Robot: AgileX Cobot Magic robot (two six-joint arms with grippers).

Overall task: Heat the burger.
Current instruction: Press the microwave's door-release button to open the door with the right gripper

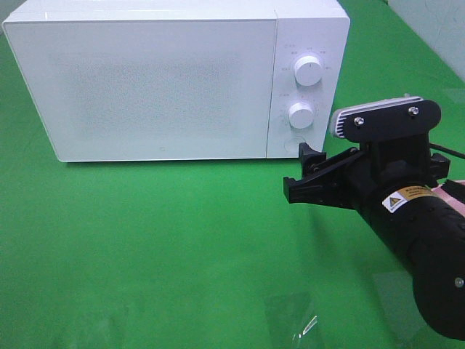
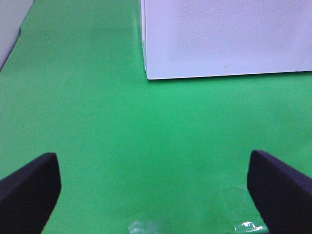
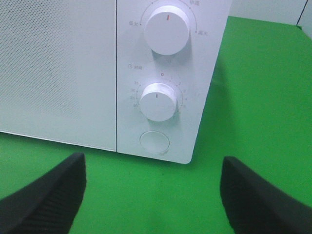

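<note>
Fingers (image 3: 46,195) of the right gripper (image 1: 298,169) gape before the shut microwave (image 1: 160,80).

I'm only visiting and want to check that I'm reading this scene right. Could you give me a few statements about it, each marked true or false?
1. The microwave door is shut. True.
2. A burger is in plain sight. False: no burger shows in any view.
3. The right gripper is open and empty, facing the control panel. True.
4. The panel has three knobs. False: it has an upper knob, a lower knob and a round button beneath them.
5. The left gripper grips the door. False: it is open above the green cloth, apart from the microwave.
</note>
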